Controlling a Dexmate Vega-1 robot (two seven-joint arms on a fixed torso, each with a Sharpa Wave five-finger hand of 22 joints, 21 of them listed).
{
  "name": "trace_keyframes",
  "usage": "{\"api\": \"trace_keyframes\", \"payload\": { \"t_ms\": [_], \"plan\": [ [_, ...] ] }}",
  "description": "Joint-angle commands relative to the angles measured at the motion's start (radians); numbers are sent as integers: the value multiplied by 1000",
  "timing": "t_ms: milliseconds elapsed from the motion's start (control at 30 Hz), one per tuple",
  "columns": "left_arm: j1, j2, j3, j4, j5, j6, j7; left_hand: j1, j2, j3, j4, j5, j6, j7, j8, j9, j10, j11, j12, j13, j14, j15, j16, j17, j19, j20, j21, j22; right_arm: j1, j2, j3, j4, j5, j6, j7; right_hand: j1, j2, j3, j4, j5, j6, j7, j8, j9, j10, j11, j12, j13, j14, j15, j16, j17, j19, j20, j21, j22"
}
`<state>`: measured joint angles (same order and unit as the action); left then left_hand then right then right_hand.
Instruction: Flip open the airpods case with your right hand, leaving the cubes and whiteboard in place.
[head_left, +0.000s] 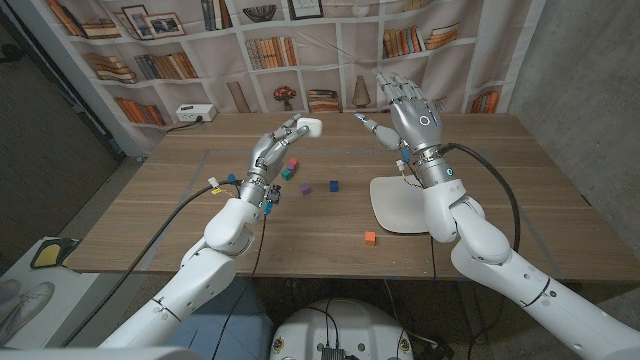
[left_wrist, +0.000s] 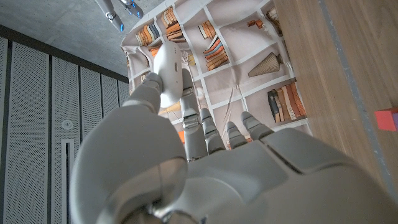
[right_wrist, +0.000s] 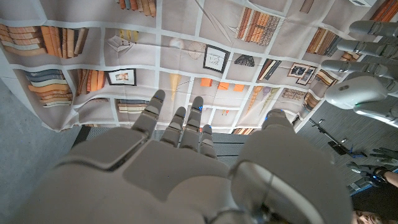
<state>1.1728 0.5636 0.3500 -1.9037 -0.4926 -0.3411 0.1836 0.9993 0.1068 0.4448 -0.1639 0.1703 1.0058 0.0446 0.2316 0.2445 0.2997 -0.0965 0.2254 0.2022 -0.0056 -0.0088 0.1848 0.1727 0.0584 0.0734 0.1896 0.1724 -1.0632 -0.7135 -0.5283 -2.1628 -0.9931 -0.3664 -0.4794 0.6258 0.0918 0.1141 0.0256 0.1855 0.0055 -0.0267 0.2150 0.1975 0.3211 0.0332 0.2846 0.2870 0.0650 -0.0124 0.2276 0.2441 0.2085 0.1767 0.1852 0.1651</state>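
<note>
In the head view, the left hand (head_left: 272, 150) is raised in the upper middle of the frame and pinches the white airpods case (head_left: 309, 126) at its fingertips, lid apparently not yet open. The right hand (head_left: 405, 105) stands to the right of it in the upper part of the frame, fingers spread and holding nothing, well apart from the case. The step in hand looks like the approach: the right hand must cross leftward to the case and get a fingertip under the lid's edge while the left hand keeps the case steady. Below, on the wooden table (head_left: 160, 210), the small cubes lie scattered: a pink cube (head_left: 293, 161), a green cube (head_left: 287, 173), a purple cube (head_left: 305, 188), a blue cube (head_left: 334, 185) and an orange cube (head_left: 370, 237) lower down. The whiteboard (head_left: 398, 203) lies at middle right, under the right forearm; a low sweep of that arm could nudge it. In the left wrist view, the case (left_wrist: 168, 73) sits in the upper middle, held between the thumb and fingers (left_wrist: 208, 134), with a red cube (left_wrist: 387, 119) at the right edge. In the right wrist view, the right hand's fingers (right_wrist: 180, 124) reach apart toward the bookshelf backdrop (right_wrist: 93, 56), and the case (right_wrist: 359, 90) shows at the right edge in the left hand's fingers.
</note>
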Motion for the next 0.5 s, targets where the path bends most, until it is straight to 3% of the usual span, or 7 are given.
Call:
{"api": "trace_keyframes", "payload": {
  "t_ms": [33, 500],
  "plan": [
    [-12, -1, 7, 10, -11, 8, -13, 35, 37, -5, 1, 6, 41, -31, 9, 8, 1, -4, -3, 5, -6, -2, 0, 1, -5, 3, 3, 2, -2, -19, 36, -38, 74, 27, 44, -12, -6, -6, 2, 5, 7, -1, 5, 2, -2, 0, -4, -1, -2, 6, 5, 0, 1, 3, 2, 4],
    [-24, 13, 13, 15, -9, 24, -23, 39, 38, -8, 1, 6, 39, -32, 15, 22, 3, -4, -3, 5, -7, -1, 1, 1, -9, 5, 3, 3, -2, -44, 89, -88, 214, 79, 136, -16, -21, -11, -11, 5, 16, 3, 5, 1, -10, 1, -17, -8, -21, 21, -4, -9, -9, 8, -1, 4]
  ]
}}
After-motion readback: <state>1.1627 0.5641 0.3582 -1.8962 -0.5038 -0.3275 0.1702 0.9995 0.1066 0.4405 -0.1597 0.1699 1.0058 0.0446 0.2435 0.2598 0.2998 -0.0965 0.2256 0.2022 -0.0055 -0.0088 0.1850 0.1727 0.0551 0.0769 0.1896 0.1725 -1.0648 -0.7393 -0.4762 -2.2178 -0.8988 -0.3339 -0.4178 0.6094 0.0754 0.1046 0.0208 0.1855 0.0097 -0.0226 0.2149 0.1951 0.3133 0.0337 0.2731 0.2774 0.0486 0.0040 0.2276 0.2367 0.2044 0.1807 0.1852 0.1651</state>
